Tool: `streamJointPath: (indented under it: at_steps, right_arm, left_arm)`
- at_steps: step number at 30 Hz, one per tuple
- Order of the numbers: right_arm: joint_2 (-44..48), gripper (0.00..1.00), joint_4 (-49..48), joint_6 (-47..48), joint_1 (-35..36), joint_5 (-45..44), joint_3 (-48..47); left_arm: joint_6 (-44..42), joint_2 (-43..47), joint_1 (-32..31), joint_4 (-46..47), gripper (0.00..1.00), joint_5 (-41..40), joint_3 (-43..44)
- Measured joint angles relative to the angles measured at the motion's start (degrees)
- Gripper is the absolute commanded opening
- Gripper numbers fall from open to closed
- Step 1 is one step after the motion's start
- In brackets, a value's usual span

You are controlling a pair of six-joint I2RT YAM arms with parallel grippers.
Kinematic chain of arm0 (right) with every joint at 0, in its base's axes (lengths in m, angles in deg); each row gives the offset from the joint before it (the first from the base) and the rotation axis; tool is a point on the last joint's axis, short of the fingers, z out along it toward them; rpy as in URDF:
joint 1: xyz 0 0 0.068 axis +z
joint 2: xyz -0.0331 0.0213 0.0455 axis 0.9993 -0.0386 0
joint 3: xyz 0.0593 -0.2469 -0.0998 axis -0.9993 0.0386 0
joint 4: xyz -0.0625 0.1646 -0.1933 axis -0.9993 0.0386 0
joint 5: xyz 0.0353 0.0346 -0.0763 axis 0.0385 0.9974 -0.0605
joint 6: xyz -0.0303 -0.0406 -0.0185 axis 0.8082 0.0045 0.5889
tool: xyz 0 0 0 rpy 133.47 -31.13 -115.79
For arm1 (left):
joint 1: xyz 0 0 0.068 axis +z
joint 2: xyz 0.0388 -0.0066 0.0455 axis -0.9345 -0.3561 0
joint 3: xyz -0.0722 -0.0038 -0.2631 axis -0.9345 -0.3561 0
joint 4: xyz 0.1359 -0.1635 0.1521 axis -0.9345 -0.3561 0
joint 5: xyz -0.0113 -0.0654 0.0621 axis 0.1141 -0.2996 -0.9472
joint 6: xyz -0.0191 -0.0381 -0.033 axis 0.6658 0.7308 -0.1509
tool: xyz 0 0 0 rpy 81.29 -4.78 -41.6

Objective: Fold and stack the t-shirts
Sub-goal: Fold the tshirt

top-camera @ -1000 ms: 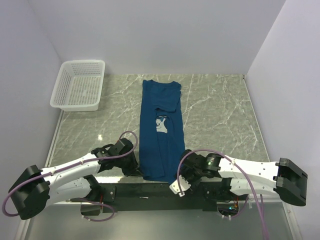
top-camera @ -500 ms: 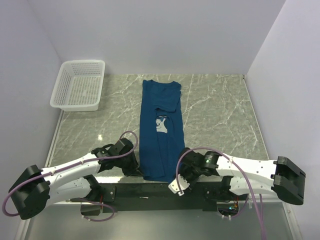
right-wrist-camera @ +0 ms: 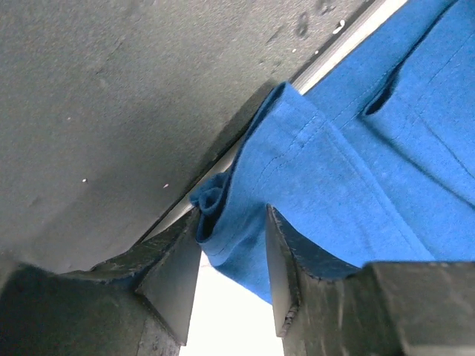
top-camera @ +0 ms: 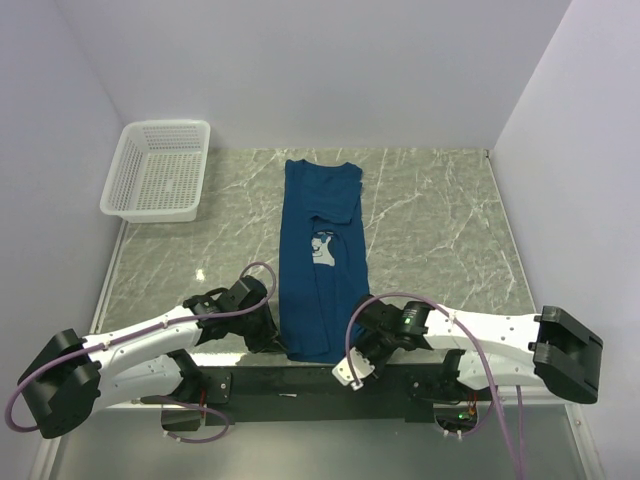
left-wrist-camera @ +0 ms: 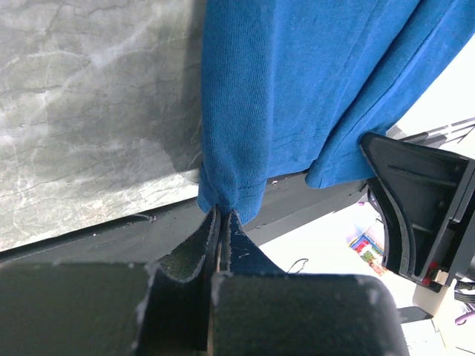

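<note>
A dark navy t-shirt with a pale mouse print lies folded into a long strip down the middle of the table, its hem hanging over the near edge. My left gripper is shut on the hem's left corner. My right gripper is open at the hem's right corner; in the right wrist view the blue cloth sits between the two fingers, which are apart.
A white lattice basket stands at the far left of the marble table. The black mounting bar runs along the near edge under the hem. Walls close in on both sides.
My right gripper has moved a little left along the near edge, onto the hem's right corner. The left arm and the t-shirt have not moved.
</note>
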Motion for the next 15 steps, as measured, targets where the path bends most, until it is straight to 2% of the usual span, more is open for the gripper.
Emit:
streamJointPath:
  at_steps: [6, 7, 10, 13, 14, 15]
  right_arm:
    - [-1.49, 0.35, -2.03, -0.76, 0.0, 0.44, -0.35]
    - [-1.79, 0.29, -2.27, -0.81, 0.0, 0.5, -0.46]
    - [-2.01, 0.18, -2.38, -0.83, 0.0, 0.59, -0.5]
    - [-1.92, 0.14, -2.32, -1.05, -0.04, 0.55, -0.48]
    - [-1.7, 0.0, -2.29, -1.18, -0.17, 0.57, -0.42]
    - [-1.27, 0.0, -2.23, -1.07, -0.39, 0.68, -0.26]
  left_arm:
    - [0.0, -0.04, 0.0, 0.39, 0.01, 0.35, 0.0]
    - [0.0, -0.04, 0.0, 0.42, 0.01, 0.35, 0.0]
    - [0.0, 0.0, 0.0, 0.46, 0.01, 0.39, 0.0]
    - [0.04, 0.02, 0.0, 0.81, 0.01, 0.44, -0.02]
    - [0.04, 0.07, 0.0, 0.96, 0.01, 0.44, -0.02]
    - [0.09, 0.09, 0.0, 1.2, 0.01, 0.48, -0.02]
